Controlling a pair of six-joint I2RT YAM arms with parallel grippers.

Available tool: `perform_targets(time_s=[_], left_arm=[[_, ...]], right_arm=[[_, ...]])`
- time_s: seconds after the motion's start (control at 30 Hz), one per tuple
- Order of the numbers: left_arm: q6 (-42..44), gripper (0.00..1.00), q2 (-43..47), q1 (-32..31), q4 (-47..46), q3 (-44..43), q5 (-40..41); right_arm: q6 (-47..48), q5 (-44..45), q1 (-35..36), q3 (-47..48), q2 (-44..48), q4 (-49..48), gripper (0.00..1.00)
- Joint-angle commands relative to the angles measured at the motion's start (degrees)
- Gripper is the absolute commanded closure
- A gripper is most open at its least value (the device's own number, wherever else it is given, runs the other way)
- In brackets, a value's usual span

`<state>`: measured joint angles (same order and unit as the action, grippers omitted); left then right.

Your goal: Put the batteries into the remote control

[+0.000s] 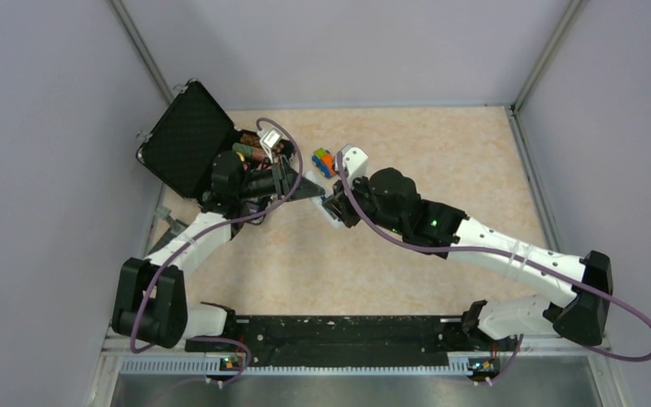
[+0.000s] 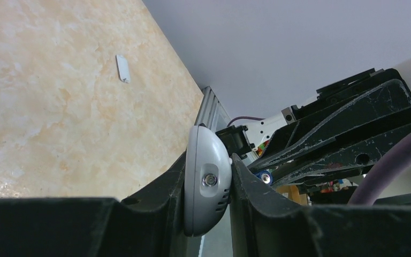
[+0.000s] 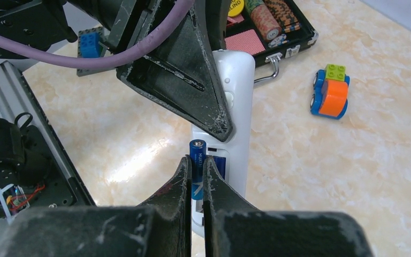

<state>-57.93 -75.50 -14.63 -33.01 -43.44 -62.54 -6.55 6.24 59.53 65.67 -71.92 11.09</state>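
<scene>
The left gripper [image 2: 210, 158] clamps the remote control [image 3: 240, 101] steady, so the right gripper [image 3: 195, 167], pinching a battery [image 3: 197, 151], can probably insert it.

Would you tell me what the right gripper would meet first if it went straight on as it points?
Probably the white remote control, at its open battery bay, touched first by the blue battery the right gripper holds. Depth is unclear.
</scene>
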Motion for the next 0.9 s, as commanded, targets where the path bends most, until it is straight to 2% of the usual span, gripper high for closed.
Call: perform_targets(time_s=[0.0, 0.87], left_arm=[[1.89, 1.00, 2.18, -0.13, -0.14, -0.31, 0.02], [0.63, 1.00, 2.62, -0.13, -0.30, -0.60, 0.05]], right_arm=[[1.53, 1.17, 1.16, 0.81, -0.87, -2.52, 1.00], [5.70, 2.63, 1.52, -7.42, 1.05, -7.62, 1.00]])
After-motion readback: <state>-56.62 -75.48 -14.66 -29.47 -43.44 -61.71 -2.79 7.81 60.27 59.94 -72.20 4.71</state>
